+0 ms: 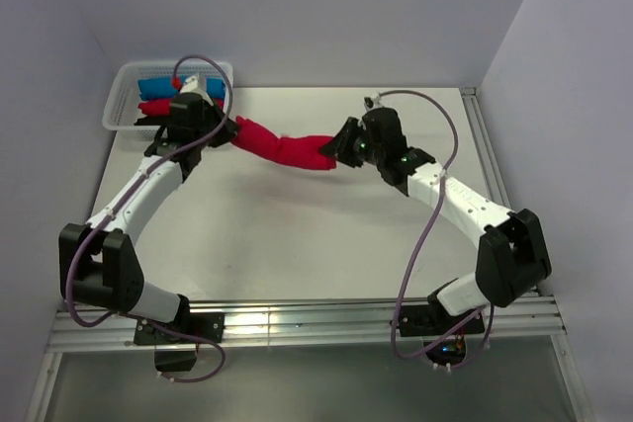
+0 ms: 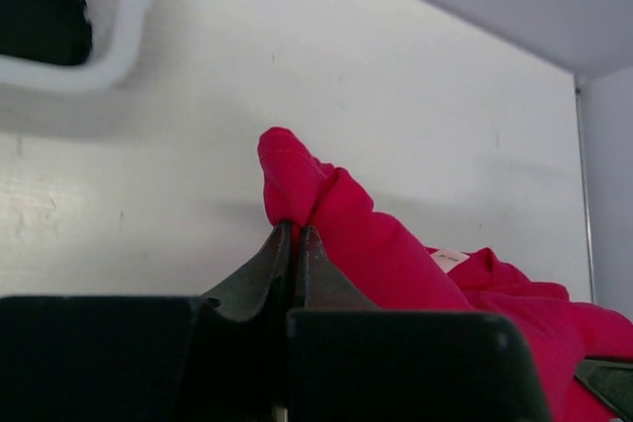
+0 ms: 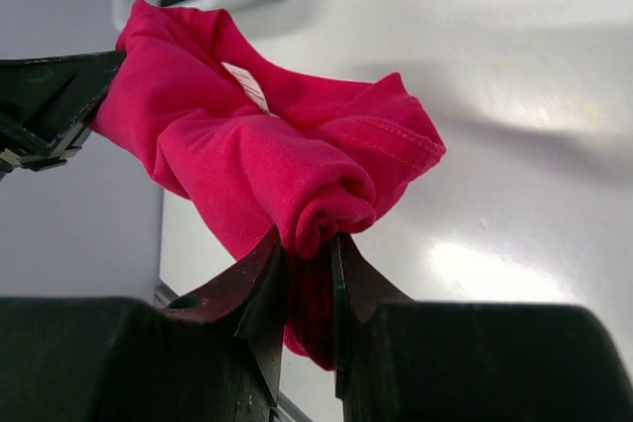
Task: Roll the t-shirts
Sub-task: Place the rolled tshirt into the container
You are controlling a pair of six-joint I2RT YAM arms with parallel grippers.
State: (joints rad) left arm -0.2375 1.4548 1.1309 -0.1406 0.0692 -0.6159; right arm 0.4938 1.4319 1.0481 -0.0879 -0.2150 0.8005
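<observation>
A crimson-red t-shirt (image 1: 285, 148), rolled into a long bundle, hangs between my two grippers above the white table. My left gripper (image 1: 229, 131) is shut on its left end; in the left wrist view the jaws pinch a thin fold of the red t-shirt (image 2: 326, 214) at my left gripper (image 2: 295, 229). My right gripper (image 1: 339, 148) is shut on the thick right end of the roll. In the right wrist view the red t-shirt (image 3: 287, 155), its small white neck label (image 3: 247, 86) showing, bulges out of my right gripper (image 3: 308, 242).
A white mesh basket (image 1: 121, 98) stands at the back left corner with blue, red and black rolled t-shirts (image 1: 158, 94) in it, close behind the left gripper. The table's metal rail (image 1: 297, 323) runs along the near edge. Grey walls enclose the sides.
</observation>
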